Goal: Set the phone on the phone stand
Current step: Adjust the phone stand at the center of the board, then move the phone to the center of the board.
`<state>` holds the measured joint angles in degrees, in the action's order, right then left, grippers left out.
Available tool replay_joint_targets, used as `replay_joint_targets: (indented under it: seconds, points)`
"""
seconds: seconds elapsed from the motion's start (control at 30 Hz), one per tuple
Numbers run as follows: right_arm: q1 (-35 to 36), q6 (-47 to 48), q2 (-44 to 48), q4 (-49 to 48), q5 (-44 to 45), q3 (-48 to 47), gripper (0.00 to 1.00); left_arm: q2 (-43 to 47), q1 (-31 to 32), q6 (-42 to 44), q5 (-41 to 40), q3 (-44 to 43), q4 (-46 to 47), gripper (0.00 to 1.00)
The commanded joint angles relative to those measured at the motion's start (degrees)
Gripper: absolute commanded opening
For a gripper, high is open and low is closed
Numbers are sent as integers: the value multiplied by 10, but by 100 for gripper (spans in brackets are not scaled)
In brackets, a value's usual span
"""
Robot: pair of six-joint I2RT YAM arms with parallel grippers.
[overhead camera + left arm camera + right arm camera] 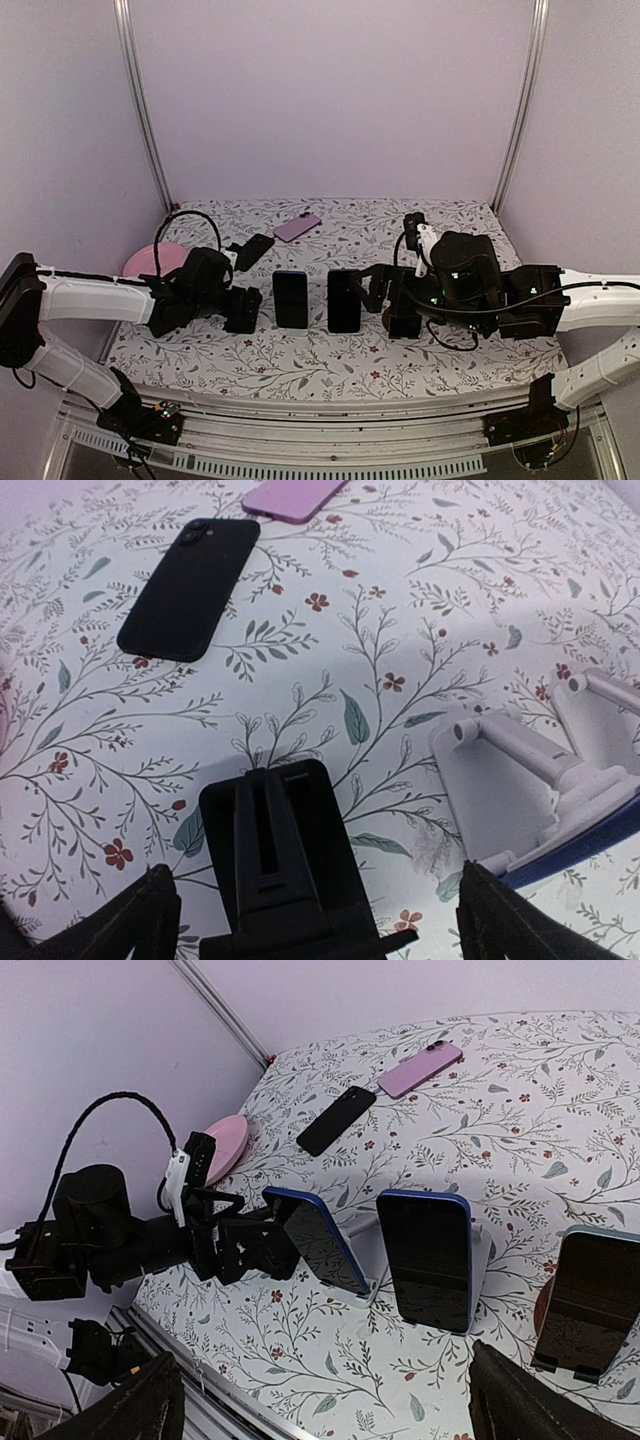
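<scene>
Where lilac walls [330, 100] and two metal posts [145, 110] [520, 110] close the room, a floral-clothed surface [330, 365] carries everything. The left tool [315, 915] and right tool [325, 1400] both gape wide, holding nothing. One pink plate [138, 262] sits far left. Three propped phones [315, 1245] [430, 1260] [595, 1305] lean on stands [530, 765] mid-surface, and two flat phones [297, 227] [255, 250] lie behind. One black stand [275, 860] is bare.

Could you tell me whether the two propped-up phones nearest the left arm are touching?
Apart. The top view shows bare cloth between the left phone and the middle phone.
</scene>
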<state>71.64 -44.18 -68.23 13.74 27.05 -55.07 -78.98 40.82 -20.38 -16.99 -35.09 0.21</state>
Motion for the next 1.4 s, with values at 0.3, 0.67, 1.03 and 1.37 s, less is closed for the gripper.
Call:
replay_joint_targets:
  seconds: [0.3,0.67,1.03,1.37]
  points:
    - [4,1,-5,5,13,-9,99,90,-40,-13,61,-66,-57,97]
    - [3,19,-22,17,25,-34,99,-118,-124,77,104,-302,-108,96]
    - [1,39,-7,23,44,-39,99,-381,-164,170,171,-556,-154,94]
    - [-8,78,-10,27,45,-61,99,-592,-177,207,194,-797,-244,95]
